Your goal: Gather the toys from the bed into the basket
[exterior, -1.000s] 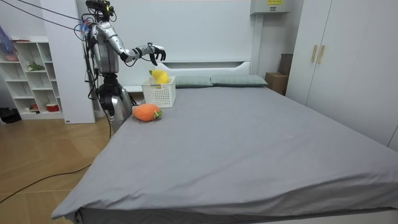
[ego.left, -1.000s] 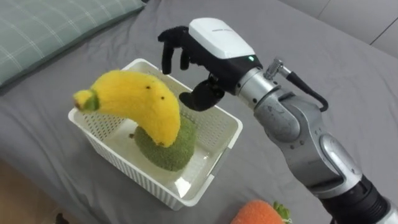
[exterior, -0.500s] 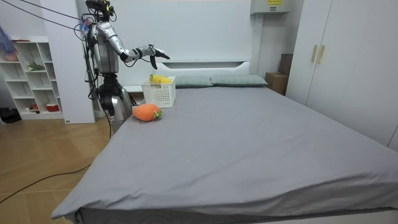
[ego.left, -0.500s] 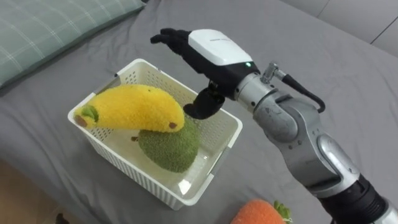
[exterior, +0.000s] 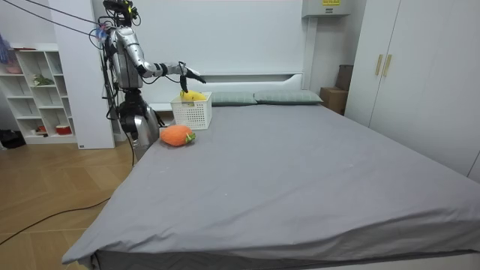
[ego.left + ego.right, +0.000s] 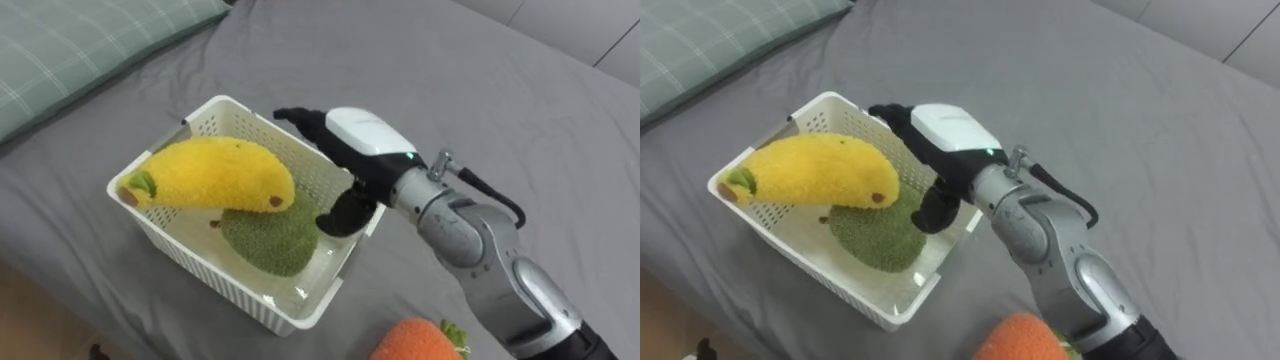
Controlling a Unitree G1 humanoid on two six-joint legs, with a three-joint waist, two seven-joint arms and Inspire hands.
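Note:
A yellow plush banana (image 6: 210, 175) lies across a green plush toy (image 6: 270, 235) inside the white basket (image 6: 330, 280) on the grey bed. My right hand (image 6: 345, 150) hovers over the basket's right rim, open, fingers straight, holding nothing. An orange plush carrot (image 6: 415, 343) lies on the bed near the bottom edge, below my right arm. In the room view I stand at the bed's head corner by the basket (image 5: 192, 112), with the carrot (image 5: 176, 135) in front of it.
A checked green pillow (image 6: 80, 50) lies at the upper left. Grey sheet (image 6: 480, 90) spreads to the right of the basket. In the room view a white shelf unit (image 5: 34, 90) stands behind me and wardrobes (image 5: 420, 67) line the room view's right.
The banana dropped from my right hand into the basket and now lies flat on the green toy. The hand opened and has drawn back and lower, toward the basket's right rim.

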